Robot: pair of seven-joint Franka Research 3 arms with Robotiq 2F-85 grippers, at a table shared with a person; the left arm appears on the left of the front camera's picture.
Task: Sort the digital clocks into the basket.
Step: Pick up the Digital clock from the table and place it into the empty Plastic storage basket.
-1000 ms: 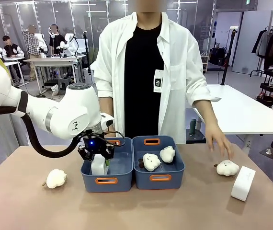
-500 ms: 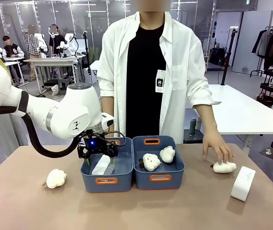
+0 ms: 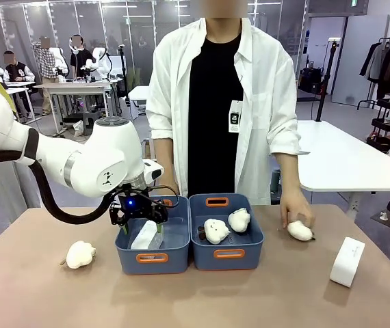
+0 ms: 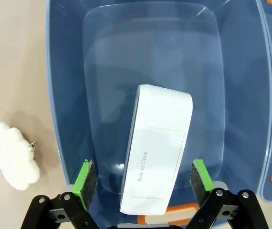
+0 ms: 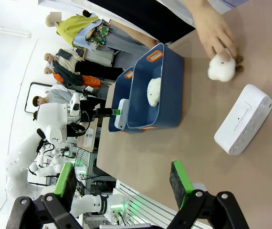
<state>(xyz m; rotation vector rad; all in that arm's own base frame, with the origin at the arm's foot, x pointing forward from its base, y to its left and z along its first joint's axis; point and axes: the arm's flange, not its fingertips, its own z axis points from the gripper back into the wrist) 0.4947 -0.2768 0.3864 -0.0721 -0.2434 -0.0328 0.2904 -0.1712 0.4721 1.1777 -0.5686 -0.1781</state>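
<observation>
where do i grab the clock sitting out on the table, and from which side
Take the digital clock across its thin width, one pad on each broad flat face, near mid-length. It seems to stand on a long edge, clear of the plush toy under the person's hand, so coming straight down with the open right pincer looks best.

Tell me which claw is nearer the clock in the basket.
Left. The left claw hangs open over the clock; the right claw is far off, beyond the second basket.
</observation>
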